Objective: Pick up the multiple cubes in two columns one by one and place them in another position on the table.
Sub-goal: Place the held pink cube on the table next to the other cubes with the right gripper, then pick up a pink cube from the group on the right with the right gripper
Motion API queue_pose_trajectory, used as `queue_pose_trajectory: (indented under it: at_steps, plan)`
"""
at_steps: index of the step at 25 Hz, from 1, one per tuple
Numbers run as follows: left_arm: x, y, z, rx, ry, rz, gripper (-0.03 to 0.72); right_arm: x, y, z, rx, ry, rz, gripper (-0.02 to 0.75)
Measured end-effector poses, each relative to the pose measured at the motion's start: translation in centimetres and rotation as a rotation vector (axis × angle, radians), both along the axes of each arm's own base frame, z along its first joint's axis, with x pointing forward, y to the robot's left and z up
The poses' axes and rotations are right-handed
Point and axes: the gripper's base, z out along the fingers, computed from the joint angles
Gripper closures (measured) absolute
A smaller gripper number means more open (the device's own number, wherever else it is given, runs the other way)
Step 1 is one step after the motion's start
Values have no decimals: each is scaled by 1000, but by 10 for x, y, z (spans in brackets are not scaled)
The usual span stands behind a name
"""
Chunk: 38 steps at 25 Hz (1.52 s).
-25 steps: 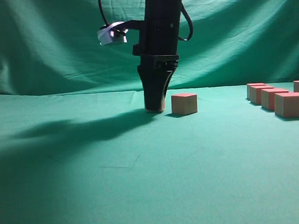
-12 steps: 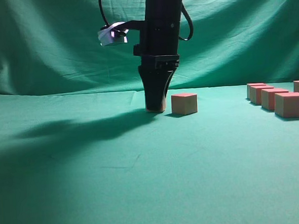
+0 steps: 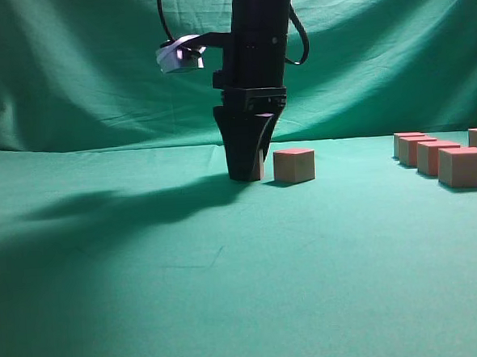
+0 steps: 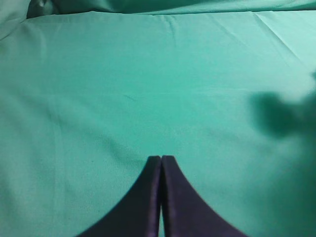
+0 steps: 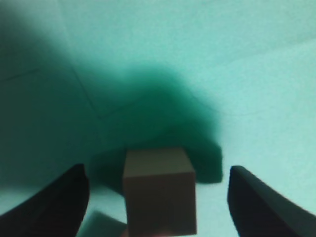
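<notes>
**Block set down, fingers spread clear of it**

From the exterior view, the right end effector [image 3: 249,176] stands upright on the green counter [image 3: 229,292], its tips down at the cloth. A sliver of a block [image 3: 258,167] shows at its right edge, mostly hidden by the black fingers. Just beside it sits a second block [image 3: 293,164], so the two look like the start of a new group, set close together on purpose. Well apart, at the far right, the remaining blocks [image 3: 444,159] wait in their two columns; the rear column is cut off by the frame edge.

The left wrist view shows the left end effector [image 4: 161,165] with its fingers pressed together, holding nothing, over bare cloth. It appears parked out of the way.

The right wrist view gives the clearest evidence: the block [image 5: 159,195] rests on the cloth between the two fingers, with an open gap on each side. The end effector is wide and grips nothing. The picture is blurred low down, so whether the block sits perfectly flat is hard to say. The placement seems done; lifting straight up should avoid nudging it.
</notes>
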Motion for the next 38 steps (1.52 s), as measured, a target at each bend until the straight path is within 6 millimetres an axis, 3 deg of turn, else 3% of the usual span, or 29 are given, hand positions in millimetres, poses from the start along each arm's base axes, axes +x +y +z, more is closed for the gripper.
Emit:
queue_pose_trajectory:
  at_steps: [4, 7, 18, 24, 27, 29, 32, 38]
  plan:
    - [0, 0, 0, 0, 0, 0, 688, 0, 0, 3, 5, -2, -9, 208]
    - [0, 0, 0, 0, 0, 0, 688, -2, -1, 21, 27, -33, -11, 208]
    - [0, 0, 0, 0, 0, 0, 688, -39, -28, 167, 215, -245, -269, 184]
    - [0, 0, 0, 0, 0, 0, 688, -81, -56, 249, 422, -301, -575, 184]
    - [0, 0, 0, 0, 0, 0, 688, -99, -69, 275, 498, -317, -690, 184]
    - [0, 0, 0, 0, 0, 0, 688, -110, -78, 281, 509, -322, -753, 184]
    - [0, 0, 0, 0, 0, 0, 688, -126, -97, 276, 461, -332, -868, 184]
    - [0, 0, 0, 0, 0, 0, 688, -153, -125, 207, 225, -251, -1058, 184]
